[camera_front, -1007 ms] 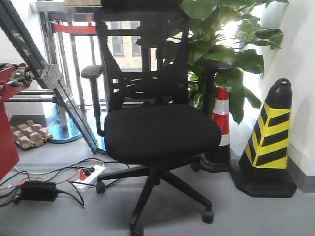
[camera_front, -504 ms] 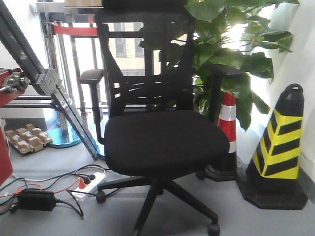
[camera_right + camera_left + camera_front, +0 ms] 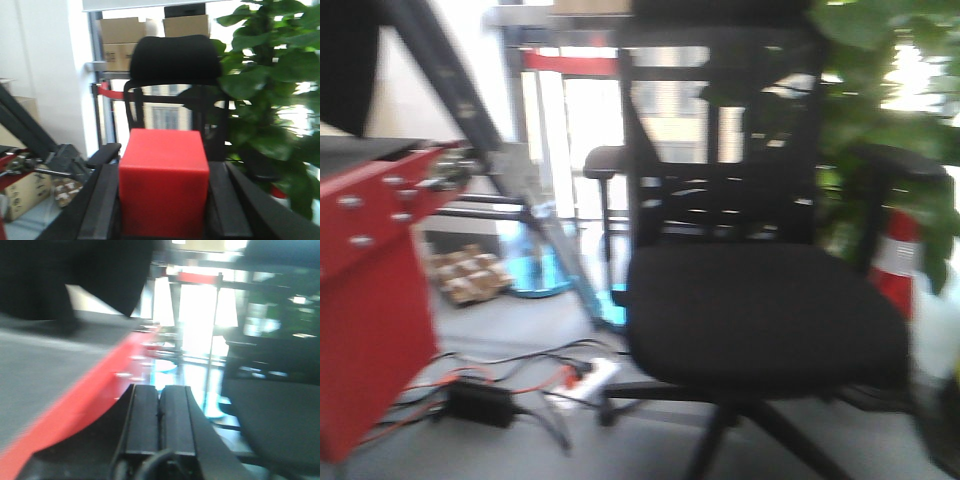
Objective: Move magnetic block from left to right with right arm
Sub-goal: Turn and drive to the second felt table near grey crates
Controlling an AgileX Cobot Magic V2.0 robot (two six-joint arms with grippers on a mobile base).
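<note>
The red magnetic block [image 3: 163, 186] sits clamped between the jaws of the right gripper [image 3: 163, 171], in front of an office chair [image 3: 172, 60]. The left gripper [image 3: 160, 412], jaws pressed together, hangs near the red table edge [image 3: 75, 410].

table [image 3: 42, 372]: grey top, red edge | floor [image 3: 525, 322]: office chair [image 3: 760, 320], black power brick [image 3: 480, 403], cables [image 3: 520, 358]

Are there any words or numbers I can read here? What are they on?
No text can be read in any view.
The block: plain red faces, no writing.
The boxes: any print is too blurred to read.
Front and left wrist views: too blurred to show any text.
</note>
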